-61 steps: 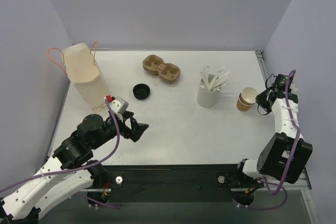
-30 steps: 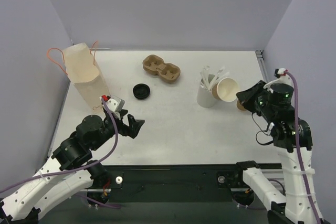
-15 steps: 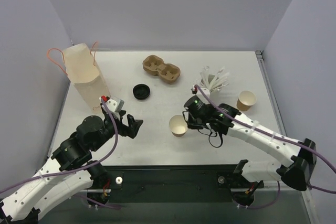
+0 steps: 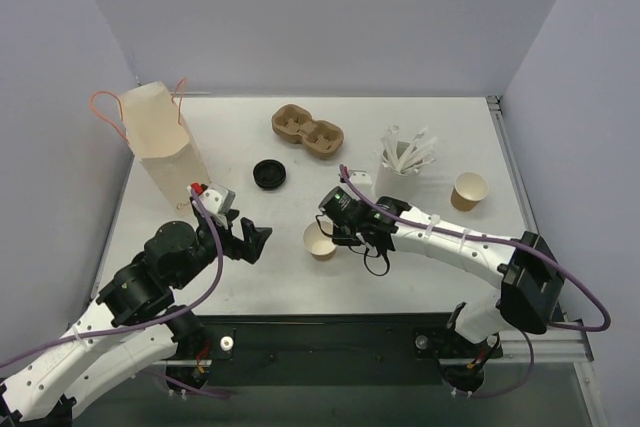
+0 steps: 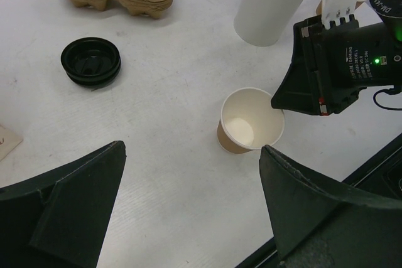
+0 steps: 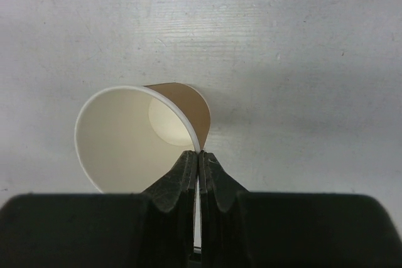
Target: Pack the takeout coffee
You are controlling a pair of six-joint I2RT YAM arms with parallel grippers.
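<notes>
- Shifted slightly leftward over the last half second, the right claw in the top view grips the takeout coffee mid-tabletop, well apart from a second kraft cup at the right.
- The left claw is spread wide, released, holding nothing, and points toward the coffee.
- Left wrist view: between its own wide-apart fingers, the takeout coffee sits mouth-up near the black lid, with the right claw at its rim.
- Right wrist view: the right claw is clenched, pinching the wall of the takeout coffee just below the rim; the cup tilts.
- Whether its base touches the tabletop cannot be told.
</notes>
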